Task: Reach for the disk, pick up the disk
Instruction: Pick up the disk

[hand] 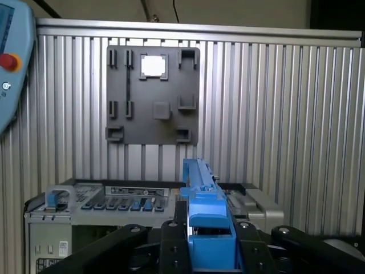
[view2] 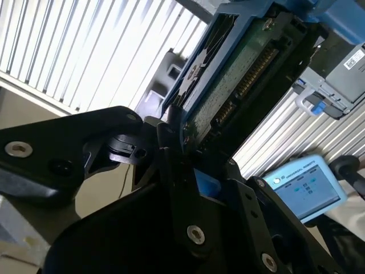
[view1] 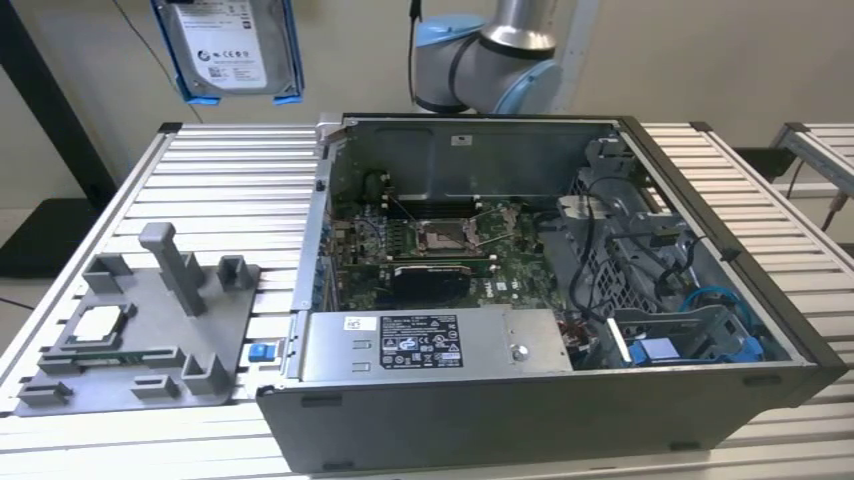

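Slatted aluminium table (view1: 227,160), bearing an open desktop computer case (view1: 534,420) with its motherboard laid bare. Behind the case, a grey and pale blue robot arm (view1: 481,60). Along the case's near edge, a grey power supply box (view1: 427,345) with a black-and-white printed label, its text too small to make out. On the table at the exterior view's left, just beside the case, a grey fixture plate (view1: 134,370).

At the exterior view's upper left, well above the table and apart from the case, the disk (view1: 234,45). Hangs upright, label side to the camera. White label printed with small marks and fine lines that cannot be read, bright blue bracket down both sides.

In the first wrist view, gripper (hand: 209,228) clamped on the disk, black fingers (hand: 171,245) closed against the blue bracket from either side. Touches nothing else. In the second wrist view, the disk's green circuit-board face and its connector row, beyond the fingers.

Pale blue teach pendant (view2: 305,188), screen lit, writing illegible.

Small square silver chip (view1: 96,323), seated in a pocket of the fixture plate.
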Motion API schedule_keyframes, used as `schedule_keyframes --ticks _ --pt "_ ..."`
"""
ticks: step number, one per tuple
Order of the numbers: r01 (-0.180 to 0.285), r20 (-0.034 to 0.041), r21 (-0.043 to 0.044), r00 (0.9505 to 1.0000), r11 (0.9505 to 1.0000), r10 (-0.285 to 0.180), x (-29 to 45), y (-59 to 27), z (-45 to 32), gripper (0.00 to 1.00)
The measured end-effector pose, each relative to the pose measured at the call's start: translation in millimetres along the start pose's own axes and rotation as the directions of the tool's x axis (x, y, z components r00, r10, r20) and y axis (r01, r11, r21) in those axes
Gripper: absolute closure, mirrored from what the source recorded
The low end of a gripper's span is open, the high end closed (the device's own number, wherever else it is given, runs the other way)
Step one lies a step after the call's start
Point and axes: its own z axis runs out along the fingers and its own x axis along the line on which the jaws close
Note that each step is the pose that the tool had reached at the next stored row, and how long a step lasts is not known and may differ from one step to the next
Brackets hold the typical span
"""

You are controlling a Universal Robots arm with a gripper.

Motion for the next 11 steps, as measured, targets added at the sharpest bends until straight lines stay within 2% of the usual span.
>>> schedule_keyframes --ticks 11 --pt "0.000 0.0000 -0.0002 1.0000 1.0000 0.000 0.4 -50.0 0.2 1.00"
